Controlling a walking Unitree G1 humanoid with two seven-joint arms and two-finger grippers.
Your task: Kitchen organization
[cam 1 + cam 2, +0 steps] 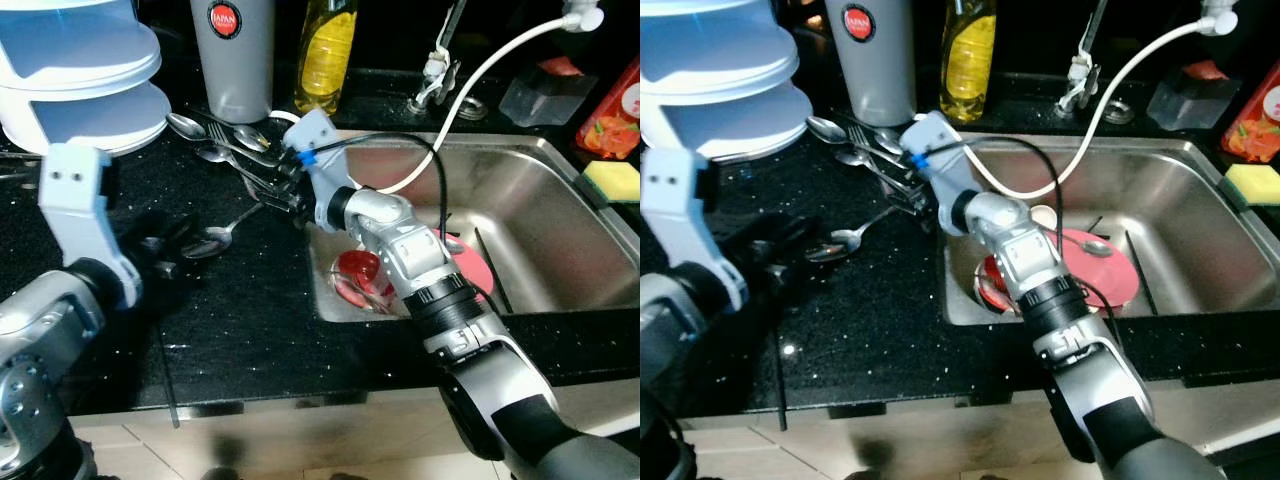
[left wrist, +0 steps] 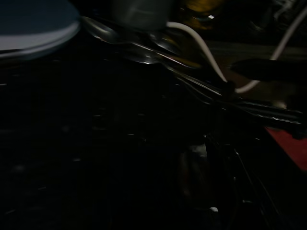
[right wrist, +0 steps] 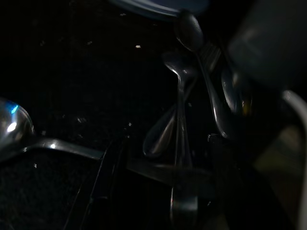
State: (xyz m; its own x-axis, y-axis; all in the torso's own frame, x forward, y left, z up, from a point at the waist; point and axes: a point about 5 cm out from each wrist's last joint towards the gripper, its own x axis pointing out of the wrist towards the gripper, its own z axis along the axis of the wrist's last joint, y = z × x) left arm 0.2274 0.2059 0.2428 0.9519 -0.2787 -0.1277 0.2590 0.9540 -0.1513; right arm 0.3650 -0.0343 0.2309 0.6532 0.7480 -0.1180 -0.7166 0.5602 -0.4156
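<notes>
A pile of spoons and forks (image 1: pixel 228 148) lies on the black countertop (image 1: pixel 250 310), just left of the sink. My right arm reaches over the sink's left corner, and my right gripper (image 1: pixel 277 187) is down among the handles. In the right wrist view its fingers (image 3: pixel 106 187) stand apart, open, with spoon handles (image 3: pixel 181 143) between them. One spoon (image 1: pixel 214 238) lies apart, nearer the front. My left gripper (image 1: pixel 168 250) rests low over the counter just left of that spoon. The left wrist view is too dark to show its fingers.
A steel sink (image 1: pixel 545 230) holds a pink plate (image 1: pixel 468 268) and a red item (image 1: pixel 357 272). Behind the cutlery stand a grey canister (image 1: pixel 238 60), a yellow soap bottle (image 1: pixel 325 50) and stacked white containers (image 1: pixel 80 75). A white hose (image 1: pixel 470 90) crosses the sink. A sponge (image 1: pixel 612 180) sits far right.
</notes>
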